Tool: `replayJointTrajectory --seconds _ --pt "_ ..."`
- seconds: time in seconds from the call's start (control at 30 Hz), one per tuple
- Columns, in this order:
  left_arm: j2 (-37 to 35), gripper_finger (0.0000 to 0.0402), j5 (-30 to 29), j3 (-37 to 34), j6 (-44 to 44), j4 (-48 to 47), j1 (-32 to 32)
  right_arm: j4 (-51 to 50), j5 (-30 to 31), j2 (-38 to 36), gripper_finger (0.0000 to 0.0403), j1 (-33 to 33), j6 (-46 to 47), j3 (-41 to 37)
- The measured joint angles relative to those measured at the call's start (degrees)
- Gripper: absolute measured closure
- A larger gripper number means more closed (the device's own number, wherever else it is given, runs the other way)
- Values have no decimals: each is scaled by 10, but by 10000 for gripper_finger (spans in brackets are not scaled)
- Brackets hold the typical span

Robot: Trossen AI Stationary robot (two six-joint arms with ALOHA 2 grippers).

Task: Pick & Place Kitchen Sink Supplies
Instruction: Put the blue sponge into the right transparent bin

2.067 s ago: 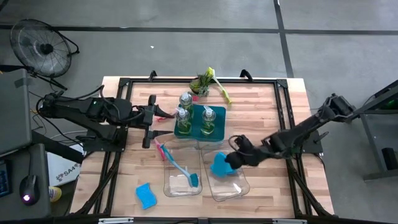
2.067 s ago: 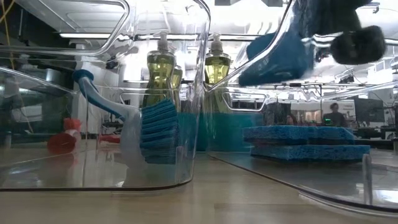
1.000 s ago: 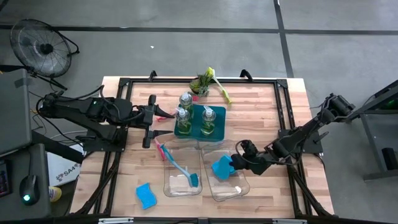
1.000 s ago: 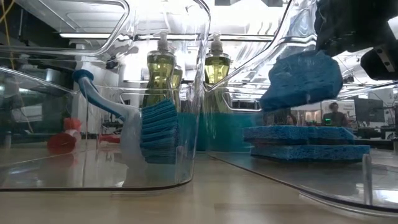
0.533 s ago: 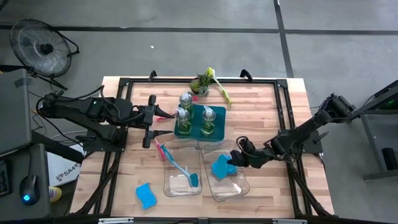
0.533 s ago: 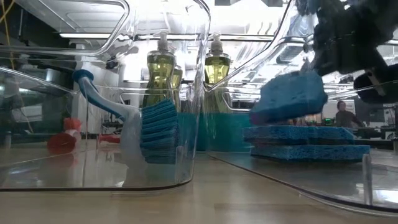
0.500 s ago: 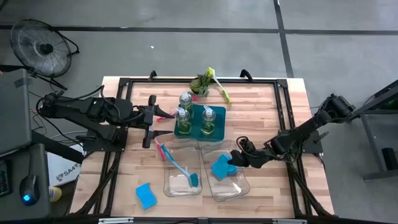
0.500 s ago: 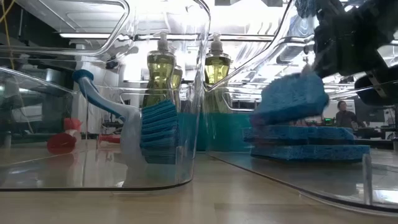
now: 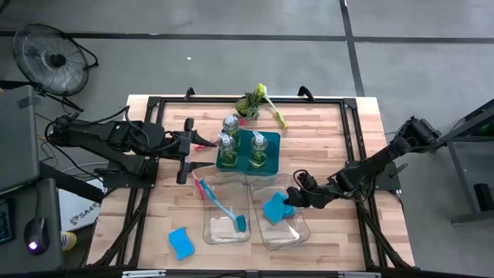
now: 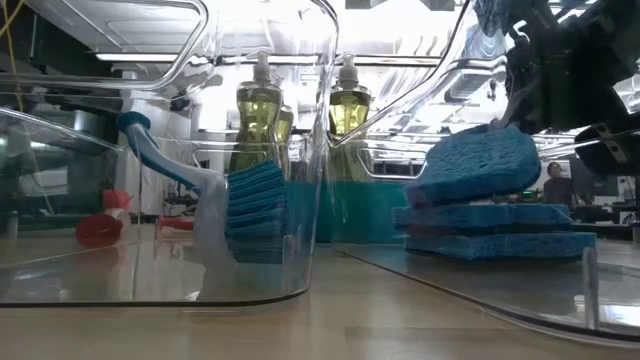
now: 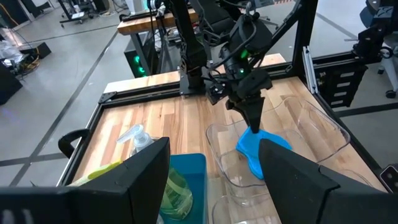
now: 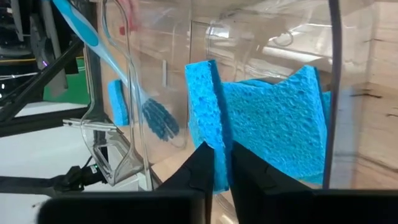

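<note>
My right gripper (image 9: 289, 204) reaches into the right clear bin (image 9: 297, 230), shut on a blue sponge (image 9: 274, 208). That sponge (image 10: 478, 160) lies on a stack of blue sponges (image 10: 490, 232). My left gripper (image 9: 197, 153) hangs open at the table's left, beside the teal tray (image 9: 245, 161) with its three soap bottles (image 9: 258, 144). A blue brush (image 9: 225, 208) lies in the left bin. A red-pink brush (image 9: 201, 185) lies beside that bin. Another blue sponge (image 9: 179, 242) lies loose near the front edge. A yellow-green brush (image 9: 272, 106) lies by the plant. My right gripper pinches the blue sponge between its two fingers (image 12: 200, 167) by one narrow edge (image 12: 216, 146). It comes slanting down from the table's right. The sponge sits tilted, its underside (image 10: 470, 185) resting on the sponge stack in the bin.
The potted plant (image 9: 248, 104) stands at the far edge. The two clear bins (image 9: 225, 230) sit side by side near the front, and their tall walls (image 10: 320, 150) hem in the right gripper. Bare wood lies to the right of the bins.
My right gripper has come down into the right bin, carrying the blue sponge. The sponge hung clear above the stack a second ago and now lies tilted on top of it.
</note>
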Motion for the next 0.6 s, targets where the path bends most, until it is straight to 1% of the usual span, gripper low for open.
replayJointTrajectory --seconds 0.3,0.6 --pt "0 159 0 0 0 0 0 -5 -2 0 307 0 -2 0" --pt "0 159 0 0 -1 0 0 -5 -21 0 269 0 -33 0"
